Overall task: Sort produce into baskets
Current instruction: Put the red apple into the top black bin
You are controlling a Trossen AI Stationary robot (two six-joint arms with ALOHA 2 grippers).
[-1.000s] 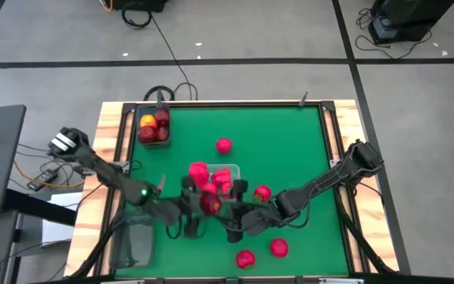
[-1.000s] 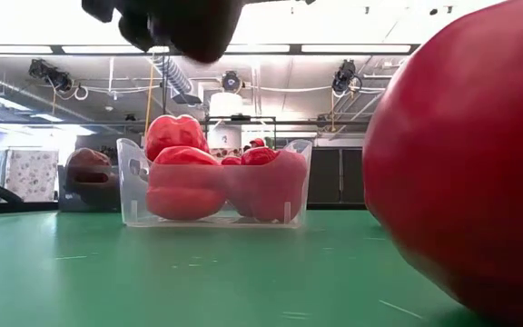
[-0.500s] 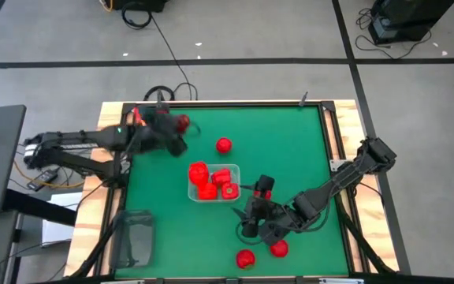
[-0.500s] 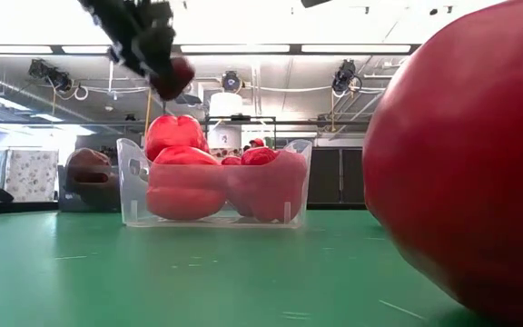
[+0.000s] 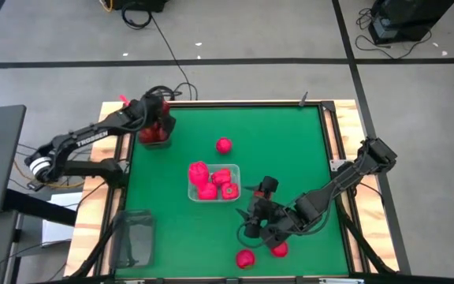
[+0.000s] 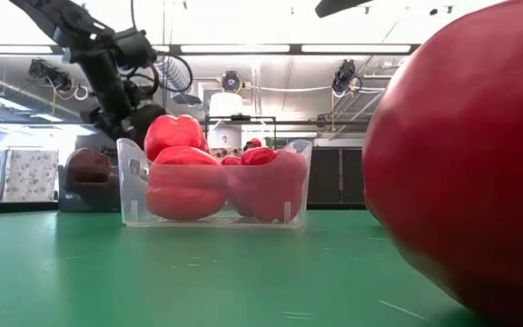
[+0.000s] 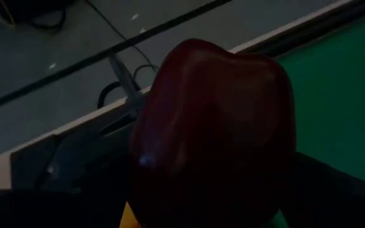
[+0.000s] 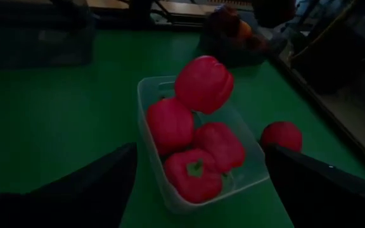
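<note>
Left claw [image 5: 158, 120] has swung from mid-worktop to the far-left corner, gripping a dark maroon apple [image 7: 213, 130] stem end up over the grey bin [image 5: 154, 134]. Right claw [image 5: 252, 223] sits wide open near the clear bin [image 5: 213, 183], whose long axis runs left-right.

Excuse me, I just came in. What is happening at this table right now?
A two-armed robot is sorting toy produce into bins. The left gripper holds a dark apple over the grey bin at the table's far left corner. The clear bin in the middle holds red peppers. The right gripper waits near the front, fingers open and empty, and round red pieces lie loose on the green mat.
</note>
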